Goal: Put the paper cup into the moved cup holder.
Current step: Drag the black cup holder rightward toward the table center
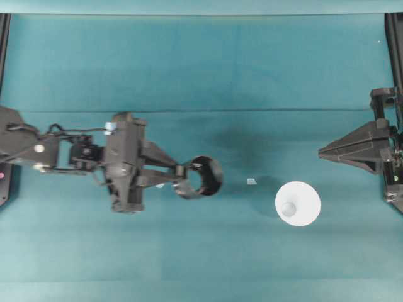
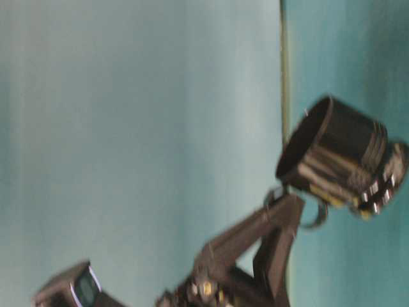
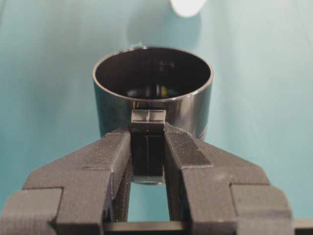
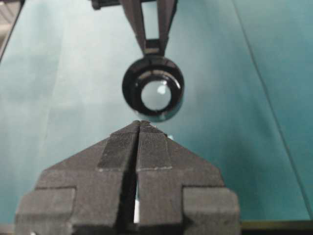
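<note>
The glossy black cup holder (image 1: pixel 203 176) is left of the table's middle, its dark mouth facing the left wrist view (image 3: pixel 152 81). My left gripper (image 1: pixel 179 171) is shut on its stubby side handle (image 3: pixel 148 147), one finger on each side. The white paper cup (image 1: pixel 297 203) stands alone on the cloth to the right; it shows as a white edge (image 3: pixel 187 6) beyond the holder. My right gripper (image 1: pixel 321 151) is shut on nothing, up and to the right of the paper cup, apart from it. It points at the holder (image 4: pixel 153 90).
Teal cloth (image 1: pixel 201 69) covers the whole table. A tiny pale scrap (image 1: pixel 251 182) lies between holder and paper cup. Black frame posts (image 1: pixel 393 38) stand at the left and right edges. The table-level view is blurred and shows the holder (image 2: pixel 332 150) tilted.
</note>
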